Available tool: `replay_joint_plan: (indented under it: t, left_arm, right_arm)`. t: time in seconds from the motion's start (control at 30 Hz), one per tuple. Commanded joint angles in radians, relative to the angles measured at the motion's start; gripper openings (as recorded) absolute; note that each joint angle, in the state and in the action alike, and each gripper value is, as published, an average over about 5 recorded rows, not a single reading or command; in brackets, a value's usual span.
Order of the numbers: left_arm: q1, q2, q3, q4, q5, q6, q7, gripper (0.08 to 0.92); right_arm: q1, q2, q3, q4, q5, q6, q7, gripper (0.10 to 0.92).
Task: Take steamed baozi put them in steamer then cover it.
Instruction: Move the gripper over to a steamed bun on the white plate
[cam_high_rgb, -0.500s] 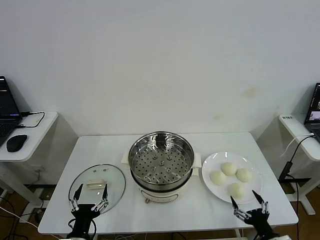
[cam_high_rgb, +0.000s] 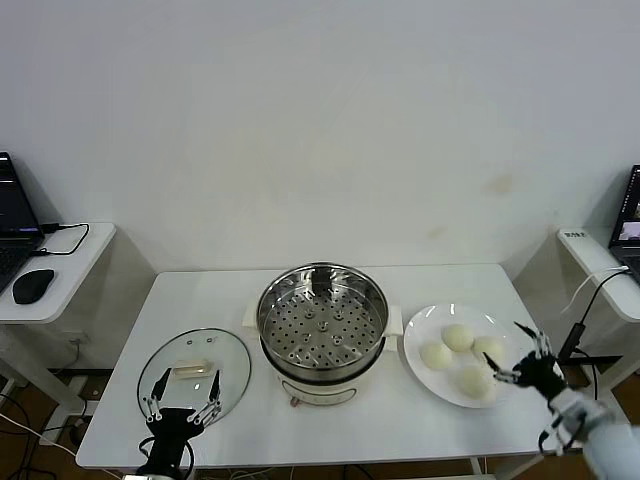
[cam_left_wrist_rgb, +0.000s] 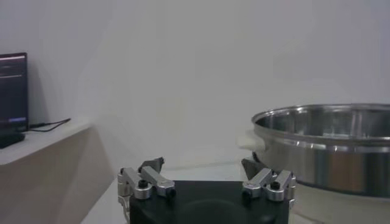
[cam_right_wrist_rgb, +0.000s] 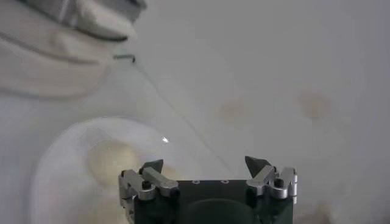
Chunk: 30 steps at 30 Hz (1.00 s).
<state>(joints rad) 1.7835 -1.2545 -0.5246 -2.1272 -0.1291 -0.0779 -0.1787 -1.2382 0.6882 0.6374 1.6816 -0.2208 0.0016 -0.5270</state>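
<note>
R gripper (cam_high_rgb: 518, 352) hovering wide open, empty, over plate (cam_high_rgb: 425, 382) edge by baozi (cam_high_rgb: 475, 380); steamer (cam_high_rgb: 322, 318) waiting uncovered. L gripper (cam_high_rgb: 182, 395) idling open near lid (cam_high_rgb: 232, 362).

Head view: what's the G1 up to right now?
The right gripper, fingers open, is over the right edge of the white plate, beside the four steamed baozi, none picked up yet. The steamer sits empty mid-table on its cream pot. The glass lid lies flat on the table to the steamer's left, and the left gripper is open at the lid's near edge, not holding it.
</note>
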Motion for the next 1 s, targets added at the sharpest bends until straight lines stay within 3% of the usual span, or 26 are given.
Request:
replay_joint_plan:
  t: [0.03, 0.27, 0.57, 1.0]
  left_arm:
    - [0.003, -0.001, -0.001, 0.003, 0.038, 0.013, 0.013, 0.823]
    - [0.008, -0.013, 0.001, 0.004, 0.06, 0.014, 0.015, 0.823]
    - [0.01, -0.017, -0.003, 0.014, 0.07, 0.016, 0.018, 0.823]
    - [-0.012, -0.009, -0.008, 0.028, 0.07, 0.022, 0.015, 0.823]
  right_arm:
    - [0.213, -0.201, -0.107, -0.097, -0.115, -0.049, -0.166, 0.823]
    - [0.6, -0.275, -0.523, -0.222, -0.062, -0.034, -0.359, 0.823]
    - [1.008, -0.241, -1.016, -0.351, 0.033, -0.015, -0.53, 0.823]
    - [1.146, -0.09, -1.269, -0.51, 0.047, -0.024, -0.542, 0.823]
